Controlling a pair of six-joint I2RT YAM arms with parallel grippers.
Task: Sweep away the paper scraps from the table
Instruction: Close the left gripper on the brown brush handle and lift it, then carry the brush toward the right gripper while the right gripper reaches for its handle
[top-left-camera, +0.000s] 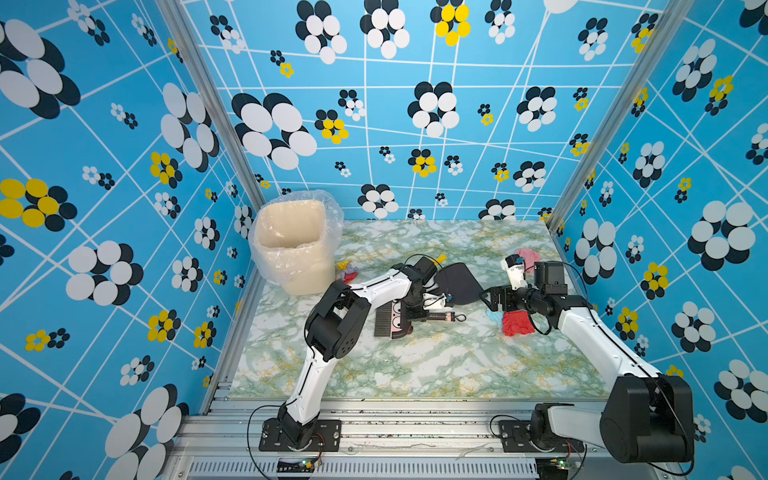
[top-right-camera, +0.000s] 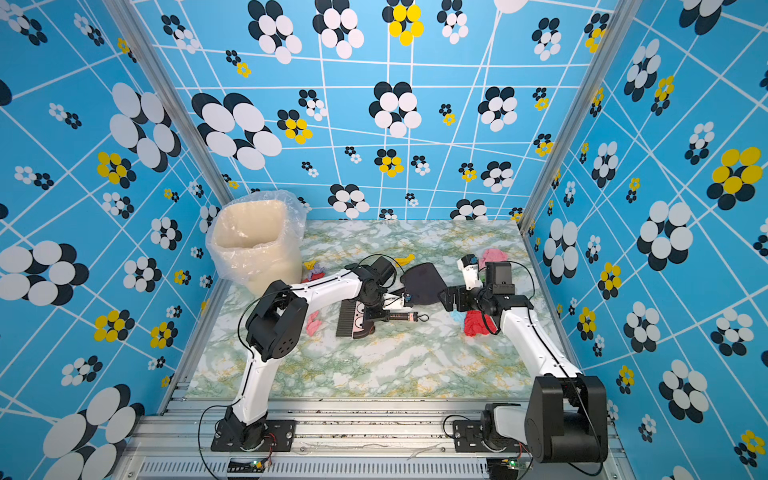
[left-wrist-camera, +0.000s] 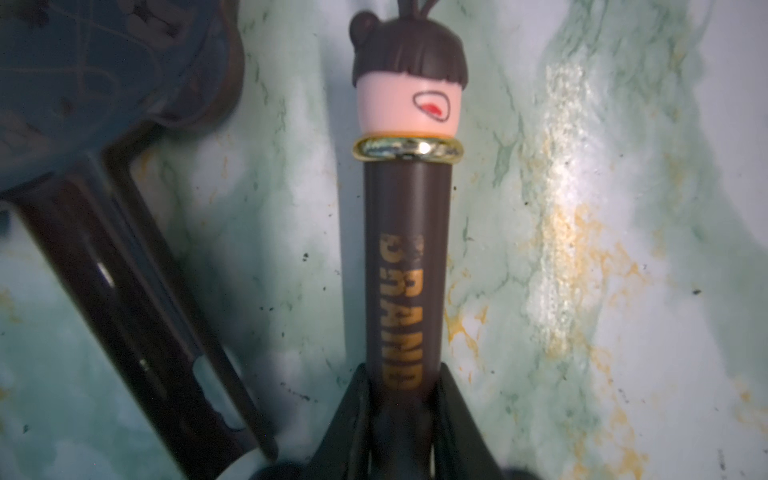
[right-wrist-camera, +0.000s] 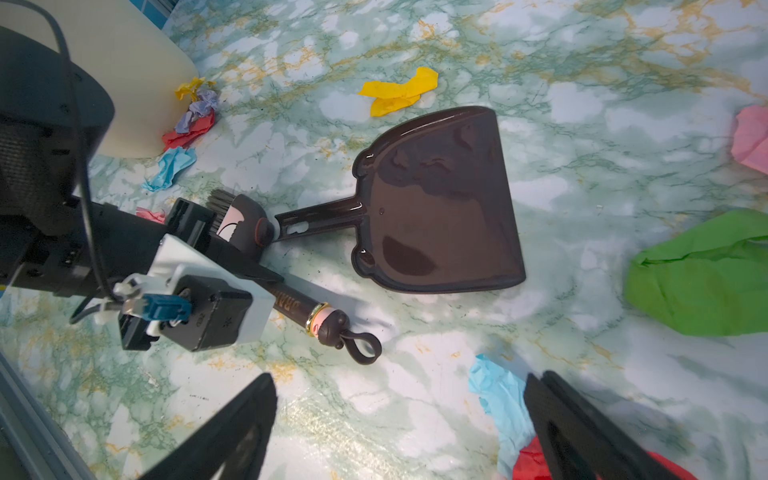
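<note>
Left gripper (left-wrist-camera: 401, 384) clamped on brush handle (left-wrist-camera: 405, 249), brush low against the table (top-left-camera: 415, 365), apparently ready for sweeping; right gripper (right-wrist-camera: 401, 388) spread wide, empty, near dustpan (right-wrist-camera: 440, 199); paper scraps (right-wrist-camera: 399, 91) scattered around both, some beside bin (top-left-camera: 291, 249).

cream bin (top-left-camera: 291, 249) with clear liner (top-left-camera: 330, 214) back left; brown dustpan (right-wrist-camera: 440, 199) flat, brush (top-left-camera: 384, 320) beside its handle.
</note>
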